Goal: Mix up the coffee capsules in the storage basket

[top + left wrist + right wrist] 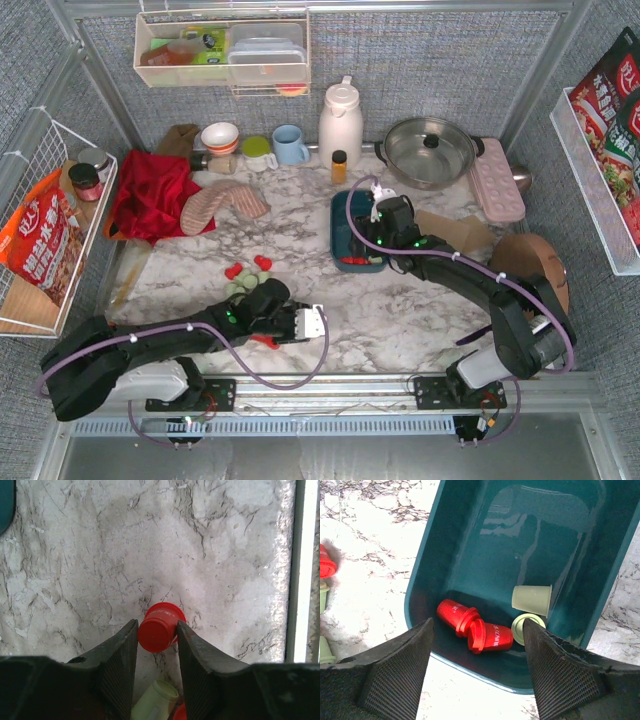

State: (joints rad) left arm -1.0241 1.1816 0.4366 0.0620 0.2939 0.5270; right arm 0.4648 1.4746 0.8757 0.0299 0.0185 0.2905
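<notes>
Just left of centre, the left gripper (157, 626) lies low over the marble table (100, 555). From above, its fingers are hard to make out under the black bulk of the wrist. The left wrist view shows them closing around a red capsule (161, 623), with one pad on each side. Beneath the fingers lies a green capsule (156, 699), half hidden, and a second red one is cut off at the bottom edge. From above, a small heap of loose capsules (245, 275), red and green, sits on the table just behind this gripper. The wrist covers part of the heap, so no count can be made. Only a corner of the basket (427, 555) shows at the top left of the left wrist view, well apart from the capsule between the fingers. Right of centre, the right gripper (477, 623) hovers over the near end of the basket and hides most of it from the overhead camera. Its own view shows the fingers spread wide with nothing between them. Below the gap, inside the basket's near end, lie two red capsules (475, 627) touching each other. Just to their right are two green capsules (532, 600). The far end of the basket is cut off by the top edge of that view. At its left edge, a few more capsules on the table are cropped.
</notes>
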